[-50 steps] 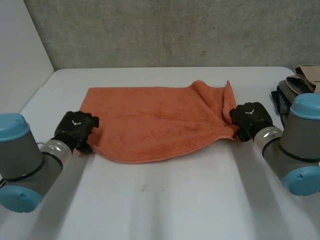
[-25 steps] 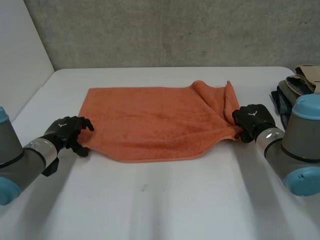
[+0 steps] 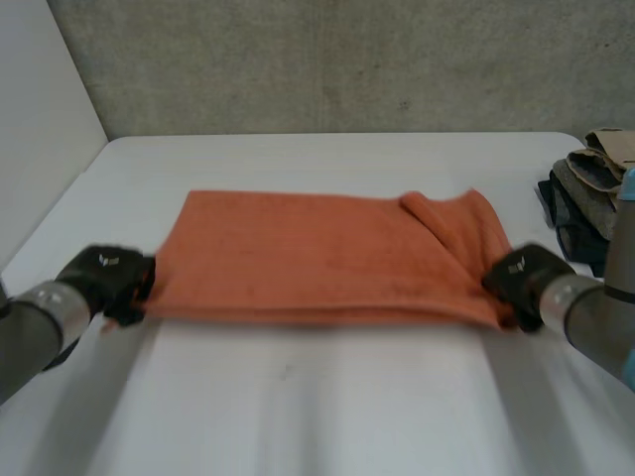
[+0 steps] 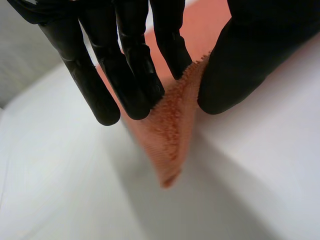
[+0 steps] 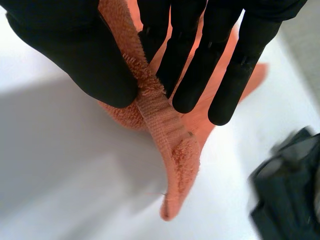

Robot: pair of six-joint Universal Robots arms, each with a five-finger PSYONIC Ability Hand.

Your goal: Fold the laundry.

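Note:
An orange towel point(image 3: 317, 263) is stretched across the middle of the white table point(image 3: 317, 397), its near edge lifted and taut between both hands. My left hand point(image 3: 104, 283) pinches the near left corner of the orange towel point(image 4: 172, 135) between straight fingers point(image 4: 132, 65) and thumb. At the near right corner my right hand point(image 3: 526, 283) pinches the orange towel point(image 5: 165, 135) the same way, fingers point(image 5: 225, 70) against thumb. The towel's right end is bunched in a fold near the right hand.
A pile of dark and grey laundry point(image 3: 585, 193) lies at the table's right edge, close behind my right hand; dark cloth point(image 5: 287, 195) from it lies just past the towel corner. A grey wall stands behind the table.
My left hand has closed on the towel's near left corner. Both hands have drawn toward the near edge and apart, lifting and stretching the towel's front edge.

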